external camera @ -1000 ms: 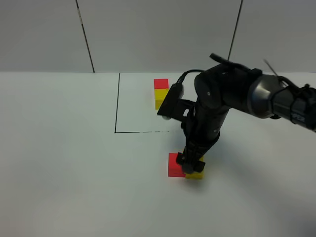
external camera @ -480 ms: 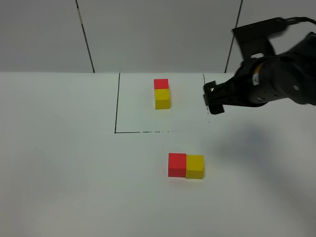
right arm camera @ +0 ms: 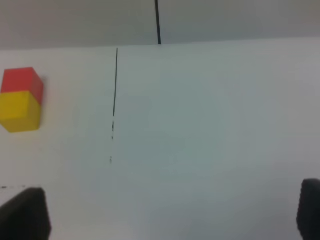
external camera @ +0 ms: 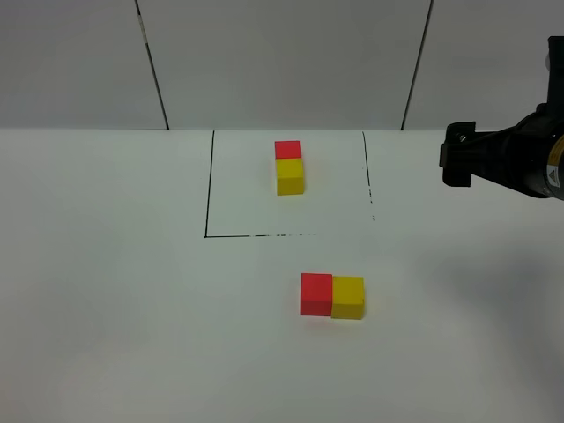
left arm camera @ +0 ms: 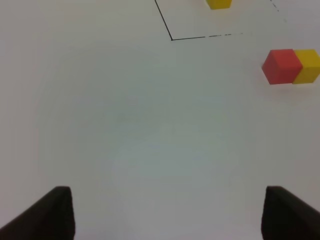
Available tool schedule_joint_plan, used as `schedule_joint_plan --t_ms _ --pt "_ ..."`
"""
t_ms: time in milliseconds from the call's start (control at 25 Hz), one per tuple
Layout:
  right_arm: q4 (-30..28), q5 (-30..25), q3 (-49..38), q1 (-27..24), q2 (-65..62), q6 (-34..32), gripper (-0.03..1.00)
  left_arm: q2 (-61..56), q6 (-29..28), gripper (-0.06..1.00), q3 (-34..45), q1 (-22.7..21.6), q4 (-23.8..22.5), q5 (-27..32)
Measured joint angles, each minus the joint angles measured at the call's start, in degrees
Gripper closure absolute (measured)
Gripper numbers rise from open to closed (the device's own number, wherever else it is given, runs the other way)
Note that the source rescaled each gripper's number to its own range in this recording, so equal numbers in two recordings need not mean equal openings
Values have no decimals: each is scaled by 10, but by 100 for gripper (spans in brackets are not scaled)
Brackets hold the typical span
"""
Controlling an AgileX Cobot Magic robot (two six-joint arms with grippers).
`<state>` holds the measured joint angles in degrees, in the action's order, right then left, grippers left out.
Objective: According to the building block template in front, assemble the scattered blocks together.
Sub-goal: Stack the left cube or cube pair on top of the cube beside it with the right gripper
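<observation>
**Both arms clear of the joined pair.** My left fingers point(left arm camera: 55, 212) are spread wide and hold nothing. My right fingers point(right arm camera: 25, 212) are even wider and empty, and hang toward 3 o'clock of the worktop point(external camera: 106, 291). The loose red block point(external camera: 315, 293) touches the yellow block point(external camera: 348, 297), which sits at its 3 o'clock. Both lie at 6 o'clock of the template point(external camera: 289, 165), outside its black outline point(external camera: 206, 185). I judge the joining done. I would stay clear and check the seam, noting that the template runs 12 to 6. Count: two red cubes, two yellow cubes, one outline.
</observation>
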<state>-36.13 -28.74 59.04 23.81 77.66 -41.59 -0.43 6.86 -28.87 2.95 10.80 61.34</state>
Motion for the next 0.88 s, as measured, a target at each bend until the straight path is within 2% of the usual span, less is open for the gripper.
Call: schedule_joint_plan --t_ms 240,360,440,600,760,880 --pt "-14 64 1 0 1 8 9 0 0 26 0 0 0 0" --pt "-11 51 27 5 15 78 11 0 0 26 0 0 0 0" --pt "-6 23 62 18 35 159 10 0 0 26 0 0 0 0" --pt "33 -69 160 48 113 404 7 0 0 26 0 0 0 0" --pt "139 -182 256 61 221 644 7 0 0 26 0 0 0 0" --pt "238 -260 310 61 295 776 7 0 0 26 0 0 0 0"
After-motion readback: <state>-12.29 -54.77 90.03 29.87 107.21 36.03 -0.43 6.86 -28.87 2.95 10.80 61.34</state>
